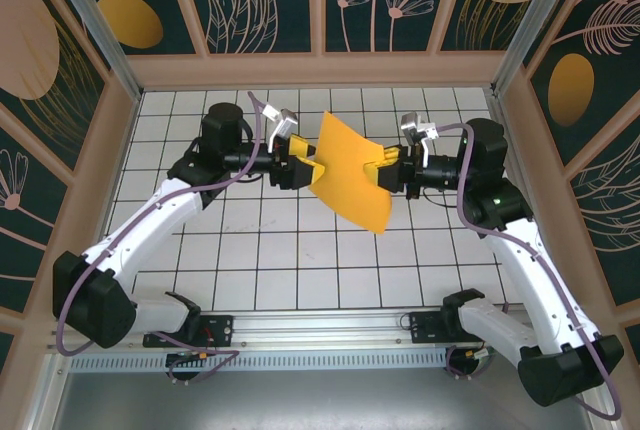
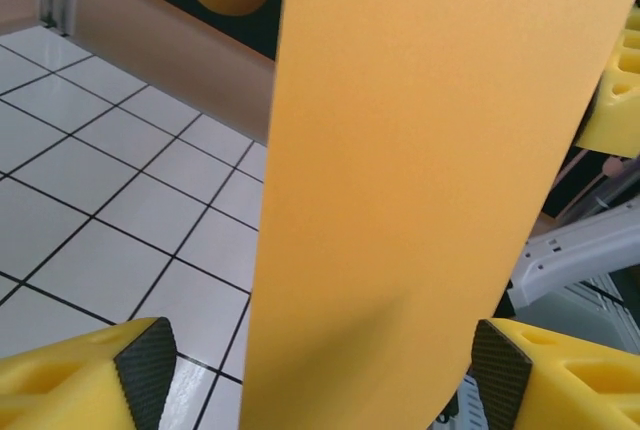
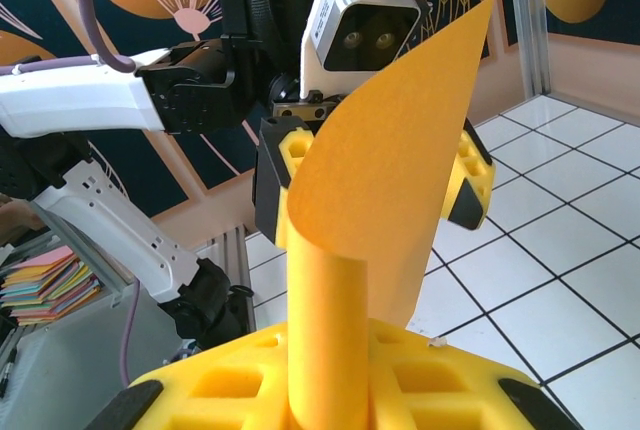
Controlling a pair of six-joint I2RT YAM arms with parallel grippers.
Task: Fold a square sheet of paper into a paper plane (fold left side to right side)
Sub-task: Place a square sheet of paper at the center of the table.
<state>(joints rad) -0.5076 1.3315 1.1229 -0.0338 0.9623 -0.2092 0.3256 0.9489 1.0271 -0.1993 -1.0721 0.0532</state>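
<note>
your white grid table (image 1: 300, 260) lies under everything. above it the square sheet of paper (image 1: 350, 175), bright orange, hangs in the air between the two arms, bowed into a curve and clear of the tiles. your right gripper (image 1: 388, 165) pinches the sheet's right edge, its yellow jaws narrowed onto the paper. your left gripper (image 1: 306, 163) stands wide, with the sheet's left edge between its dark pads (image 2: 145, 375) and a gap showing beside one pad.
</note>
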